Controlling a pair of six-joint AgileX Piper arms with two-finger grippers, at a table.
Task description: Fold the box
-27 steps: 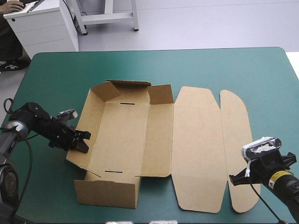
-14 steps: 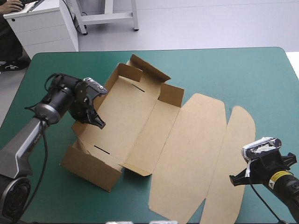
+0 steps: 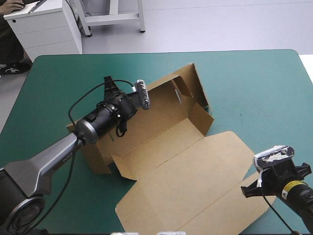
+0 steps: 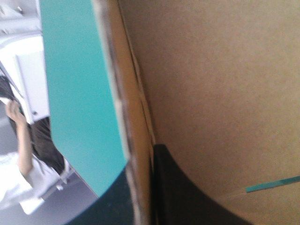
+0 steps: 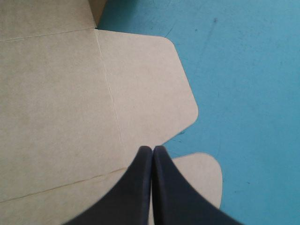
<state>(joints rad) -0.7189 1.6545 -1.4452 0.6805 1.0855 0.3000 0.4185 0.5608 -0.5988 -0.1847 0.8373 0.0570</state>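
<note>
Both clenched: left tool (image 4: 146,152) on box (image 3: 171,171) wall; right tool (image 5: 153,149) empty, over flap (image 5: 140,89); wrist label (image 3: 292,185) unreadable.

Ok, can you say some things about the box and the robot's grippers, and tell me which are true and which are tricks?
1. The left gripper grips the box. True.
2. The right gripper is wide open. False: its fingers meet in a point.
3. The table cover is red. False: it is teal-green.
4. The box is open, its lid spread out. True.
</note>
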